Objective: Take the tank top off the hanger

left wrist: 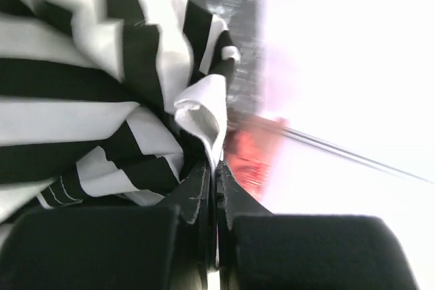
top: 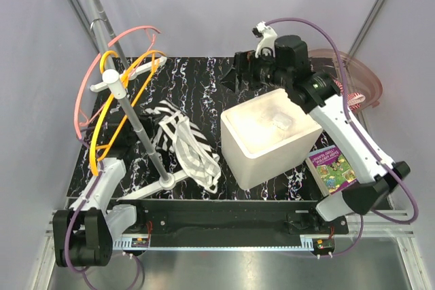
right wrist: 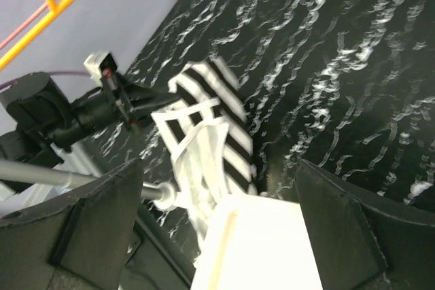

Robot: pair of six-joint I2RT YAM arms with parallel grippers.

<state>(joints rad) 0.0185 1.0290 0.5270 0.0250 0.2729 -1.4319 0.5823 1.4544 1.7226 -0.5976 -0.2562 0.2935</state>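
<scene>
The black-and-white striped tank top (top: 182,142) lies crumpled on the dark marbled table beside the rack's foot. In the left wrist view its folds (left wrist: 102,93) fill the left side, and a white hem runs down into my left gripper (left wrist: 216,171), which is shut on it. From the right wrist view that gripper (right wrist: 144,108) touches the tank top (right wrist: 211,127) at its corner. An orange hanger (top: 126,103) and a pink hanger (top: 112,42) hang on the rack, apart from the cloth. My right gripper (right wrist: 219,168) hovers open over the white bin, holding nothing.
The grey rack pole (top: 136,123) slants across the left side, with its foot (top: 166,183) near the front. A white bin (top: 268,140) stands mid-table. A colourful book (top: 331,168) lies at its right and a pink round basket (top: 367,83) at the back right.
</scene>
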